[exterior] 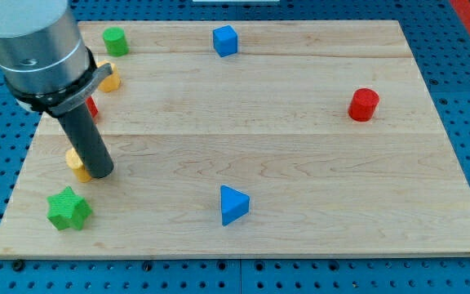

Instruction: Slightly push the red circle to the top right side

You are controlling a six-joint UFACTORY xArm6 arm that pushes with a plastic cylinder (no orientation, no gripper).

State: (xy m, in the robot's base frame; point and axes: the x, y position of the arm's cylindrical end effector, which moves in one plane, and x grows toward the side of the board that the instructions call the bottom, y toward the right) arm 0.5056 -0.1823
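Observation:
The red circle (364,104) is a short red cylinder standing at the view's right on the wooden board (300,171). My tip (99,173) is far from it, at the view's left, touching or right beside a yellow block (76,163) that the rod partly hides. Over half the width of the board lies between my tip and the red circle.
A green star (68,209) lies at the bottom left. A green cylinder (115,39) and a yellow block (110,78) sit at the top left. A second red block (91,106) peeks out behind the arm. A blue cube (225,40) sits at top centre, a blue triangle (233,204) at bottom centre.

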